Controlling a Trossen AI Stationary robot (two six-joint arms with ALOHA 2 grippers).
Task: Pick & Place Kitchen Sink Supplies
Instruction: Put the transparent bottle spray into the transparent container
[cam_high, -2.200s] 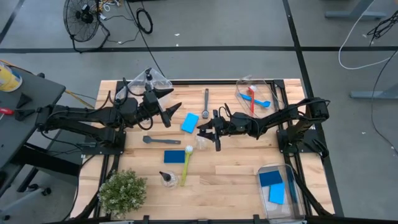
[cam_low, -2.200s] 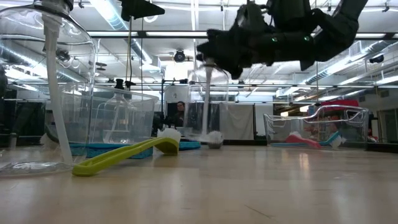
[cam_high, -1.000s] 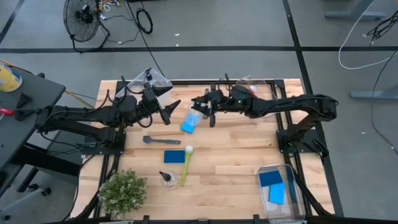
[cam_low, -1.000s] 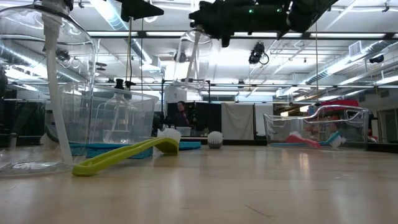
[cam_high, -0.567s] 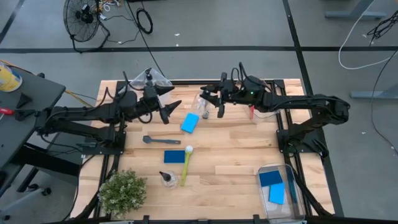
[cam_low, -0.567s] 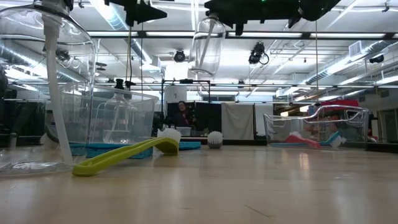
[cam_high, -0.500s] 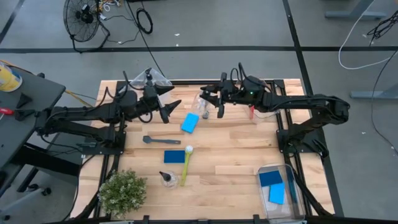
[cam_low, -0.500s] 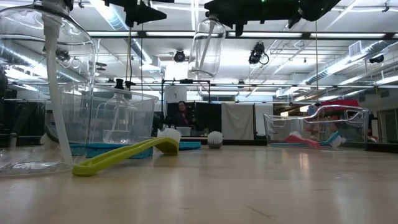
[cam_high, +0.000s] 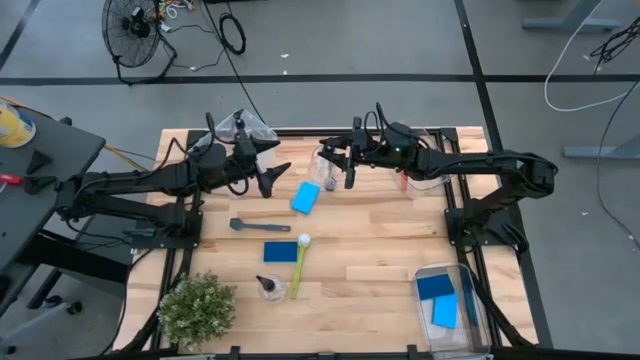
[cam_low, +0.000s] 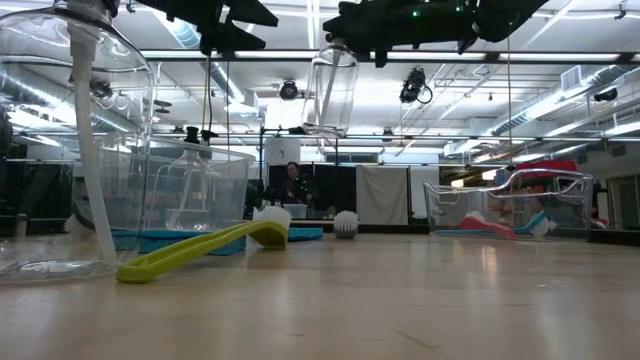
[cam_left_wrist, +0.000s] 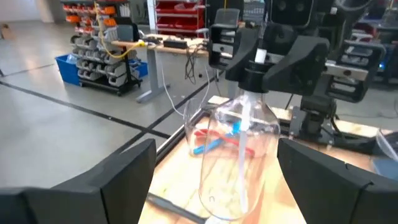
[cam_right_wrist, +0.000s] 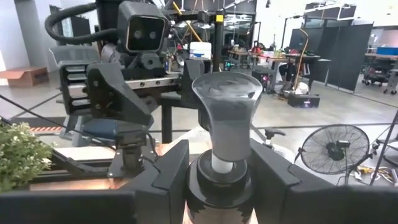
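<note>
You're mid-handover, by the look of it. Your right gripper (cam_high: 340, 166) is clamped on the black top of a clear bottle (cam_low: 329, 90), holding it well above the table (cam_high: 380, 250) over the far middle. The right wrist view shows the cap (cam_right_wrist: 226, 118) pinched between the two fingers. The bottle hangs down freely, tilted a little in the low view.

Your left gripper (cam_high: 268, 172) sits just across from it with its jaws spread wide. In the left wrist view the bottle (cam_left_wrist: 239, 155) lies between the two spread fingers (cam_left_wrist: 118, 171) but farther out, so I'd say nothing is touching yet.

Next move, as I judge it: either bring the left gripper in around the bottle body and close, then release the right, or carry the bottle straight to the clear bin (cam_high: 243, 128) at the far left corner, which already holds something bottle-like. Can't tell which is intended. Watch the swing: the bottle is held only by its cap and could rock when moved.

Left on the table:
- a blue sponge (cam_high: 305, 198) just under the grippers
- a grey brush (cam_high: 258, 226)
- another blue sponge (cam_high: 281, 251)
- a yellow-green brush (cam_high: 299, 262)
- a second small bottle (cam_high: 269, 288) near the potted plant (cam_high: 198, 308)

The bin at the far right (cam_high: 425, 180) has red and blue brushes; the near right bin (cam_high: 465, 330) has blue sponges.
</note>
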